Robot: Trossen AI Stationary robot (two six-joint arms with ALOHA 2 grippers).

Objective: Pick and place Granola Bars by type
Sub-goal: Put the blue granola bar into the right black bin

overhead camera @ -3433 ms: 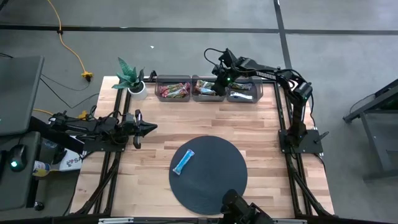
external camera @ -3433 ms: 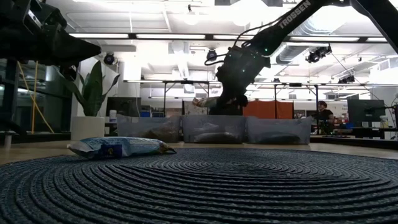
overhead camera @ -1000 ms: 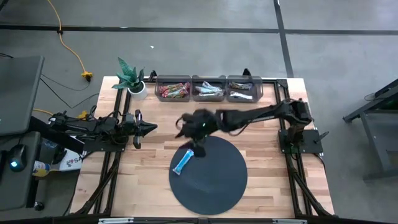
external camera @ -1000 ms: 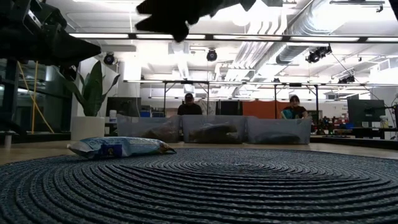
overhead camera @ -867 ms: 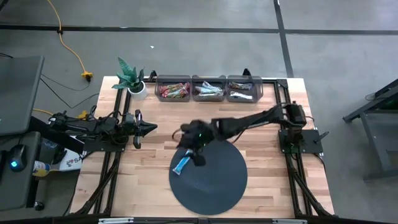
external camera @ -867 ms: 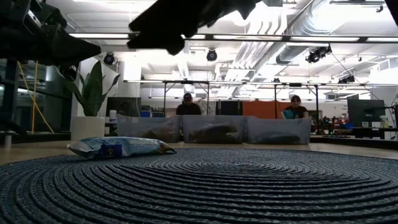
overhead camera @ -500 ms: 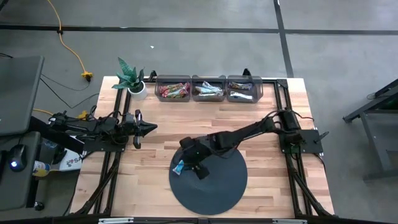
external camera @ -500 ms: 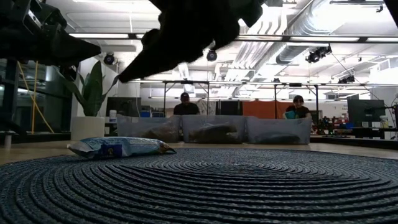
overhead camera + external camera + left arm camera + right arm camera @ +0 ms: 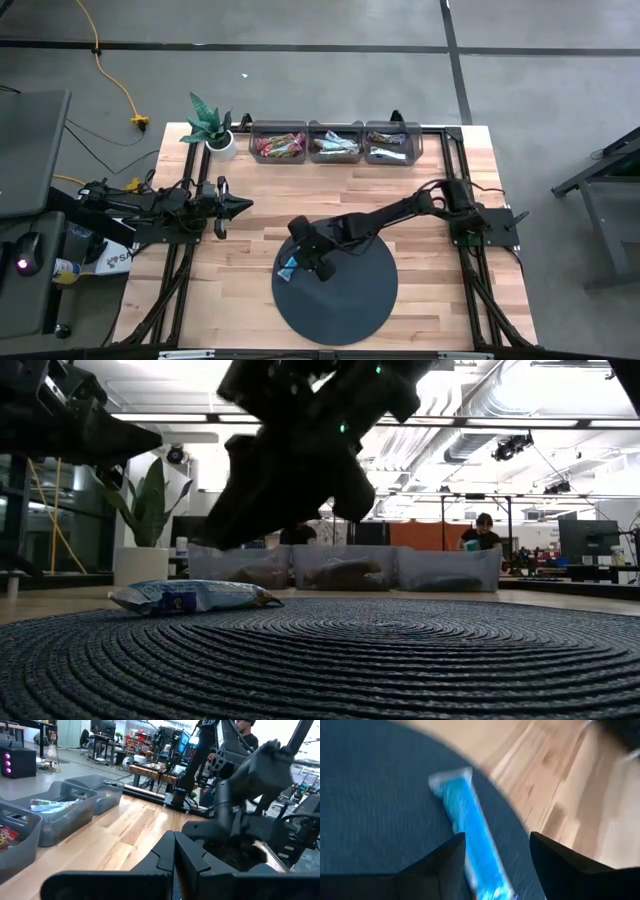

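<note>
Low view: unreadable print on blue bar (image 9: 190, 596)

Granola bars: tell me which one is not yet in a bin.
The light blue bar lying alone on the dark round mat, under the right gripper with its fingers open; all the others sit in the clear bins at the table's far edge.

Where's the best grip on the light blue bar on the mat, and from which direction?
Judging by its pose, across the narrow width near mid-length, coming straight down. The light blue bar lies flat on the dark round mat near its edge, nothing touching its long sides. The right gripper is open above it, one finger on each side. The left gripper waits off the mat.
</note>
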